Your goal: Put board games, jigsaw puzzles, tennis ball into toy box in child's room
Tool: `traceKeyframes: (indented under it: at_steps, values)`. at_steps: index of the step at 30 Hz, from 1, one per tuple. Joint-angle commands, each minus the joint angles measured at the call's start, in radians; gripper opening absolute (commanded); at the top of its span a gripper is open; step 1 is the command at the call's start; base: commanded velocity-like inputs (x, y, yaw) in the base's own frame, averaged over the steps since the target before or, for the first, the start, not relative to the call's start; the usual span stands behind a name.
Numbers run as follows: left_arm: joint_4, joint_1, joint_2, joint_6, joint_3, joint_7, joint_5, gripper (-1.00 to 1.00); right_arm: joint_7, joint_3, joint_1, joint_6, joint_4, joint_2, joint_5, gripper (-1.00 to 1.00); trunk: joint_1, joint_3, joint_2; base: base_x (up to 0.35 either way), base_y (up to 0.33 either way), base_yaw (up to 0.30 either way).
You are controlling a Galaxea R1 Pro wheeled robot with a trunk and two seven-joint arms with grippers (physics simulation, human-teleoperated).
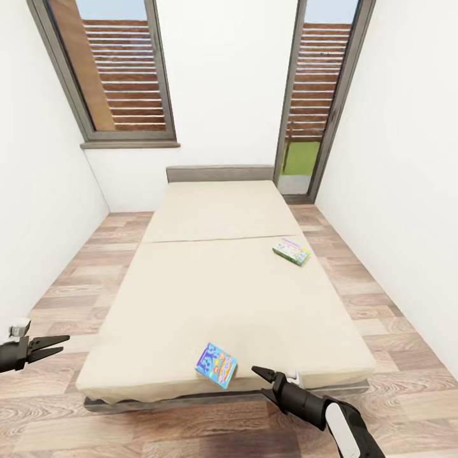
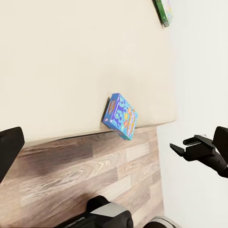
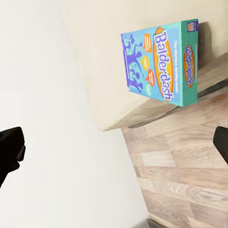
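Two board games lie on the bed (image 1: 191, 286). A blue "Balderdash" box (image 1: 216, 364) (image 2: 121, 116) (image 3: 161, 64) sits at the foot edge, partly overhanging it. A white box with green edges (image 1: 292, 250) (image 2: 164, 10) lies near the bed's right side, farther up. My right gripper (image 1: 262, 381) (image 2: 178, 145) hovers open and empty over the floor, just right of the blue box. Far to the left, my left gripper (image 1: 62, 344) is open and empty above the floor. The table, toy box, jigsaw puzzles and tennis ball are out of view.
White walls close in on both sides, leaving narrow strips of wood floor (image 1: 63, 280) beside the bed. A grey-framed window (image 1: 121, 70) and a glass door (image 1: 318, 95) are at the far end. The grey headboard (image 1: 219, 173) stands against the back wall.
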Motion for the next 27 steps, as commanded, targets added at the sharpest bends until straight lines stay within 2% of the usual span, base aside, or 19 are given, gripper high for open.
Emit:
traceKeyframes:
  at_steps: [1,27]
  values:
    - [0.000,-0.001,0.000,0.010,0.000,-0.004,0.000,1.00,0.003,-0.004,-0.001,0.006,0.000,0.001,0.001,1.00,0.004,-0.004,-0.008,0.000,0.000,0.000]
    - [0.000,-0.001,0.000,0.010,0.000,-0.005,0.000,1.00,0.003,-0.004,-0.001,0.007,0.000,0.001,0.001,1.00,0.104,-0.086,-0.190,0.000,0.000,0.000]
